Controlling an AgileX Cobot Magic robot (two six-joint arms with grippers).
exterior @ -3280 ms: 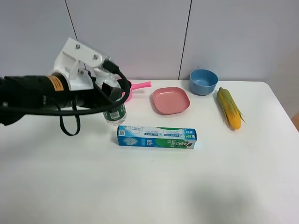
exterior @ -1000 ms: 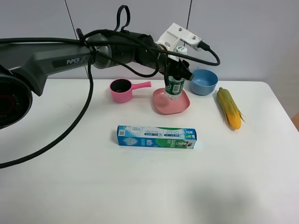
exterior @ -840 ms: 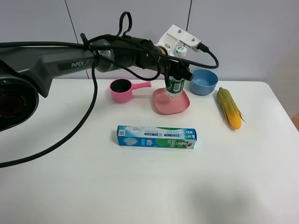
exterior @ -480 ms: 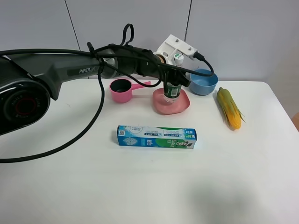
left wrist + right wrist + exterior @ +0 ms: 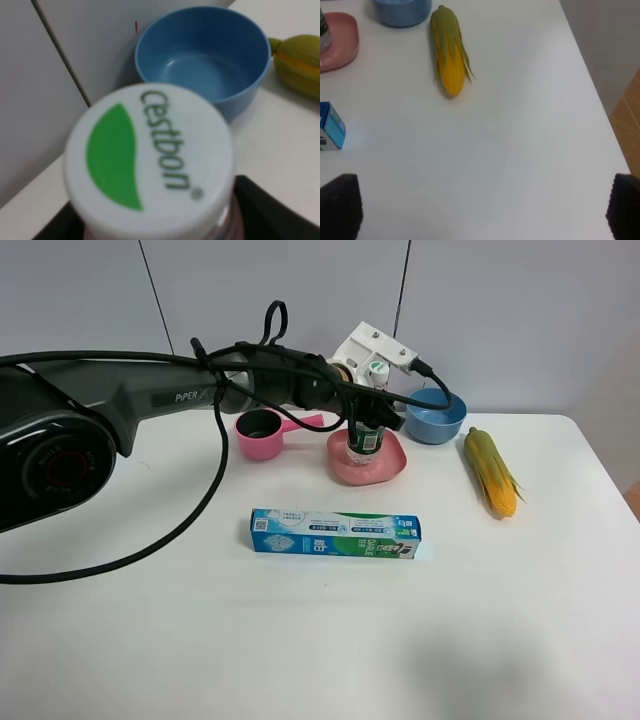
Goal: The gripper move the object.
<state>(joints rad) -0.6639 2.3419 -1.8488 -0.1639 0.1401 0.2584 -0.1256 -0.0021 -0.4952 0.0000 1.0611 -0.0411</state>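
The small clear water bottle [image 5: 363,438] with a dark green label stands upright in the pink plate [image 5: 390,466]. Its base is at the plate's surface. My left gripper [image 5: 365,412], a white housing with black jaws on a black arm, reaches across from the left and is shut on the bottle's upper part. In the left wrist view the green-and-white cap [image 5: 150,160] fills the picture, with black jaws at both sides below it. My right gripper [image 5: 481,207] is open and empty over bare table; it is out of the exterior high view.
A blue bowl [image 5: 436,415] stands just behind and to the right of the plate. A pink ladle [image 5: 264,432] is to its left. A corn cob [image 5: 490,470] lies at the right. The long toothpaste box [image 5: 335,533] lies in front of the plate.
My left gripper carried the bottle from near the pink ladle to the right over the pink plate. In the last second it lowered the bottle into the plate.
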